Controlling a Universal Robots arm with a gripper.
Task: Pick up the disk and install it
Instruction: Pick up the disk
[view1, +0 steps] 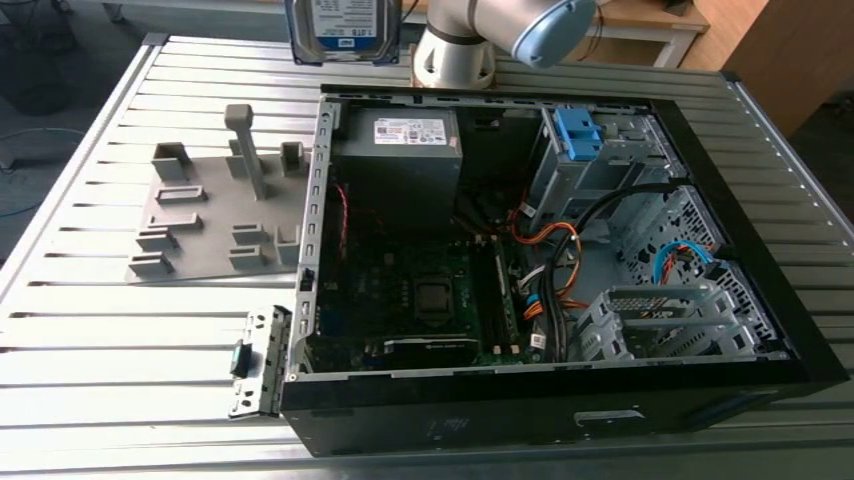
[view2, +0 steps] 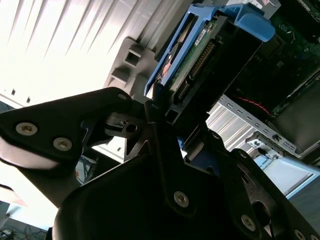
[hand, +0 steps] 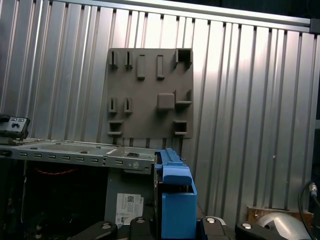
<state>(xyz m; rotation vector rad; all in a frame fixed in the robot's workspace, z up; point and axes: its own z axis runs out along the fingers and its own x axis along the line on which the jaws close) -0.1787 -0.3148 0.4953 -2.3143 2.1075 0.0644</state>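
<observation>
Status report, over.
Gripper shut on disk. Disk aloft, outside case, not installed. Black cables lie beside bay.

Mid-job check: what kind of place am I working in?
Likely a workshop or lab bench for PC assembly: a ribbed metal table, an open computer case lying on it, and a grey fixture plate beside it; the hand grips the disk.
</observation>
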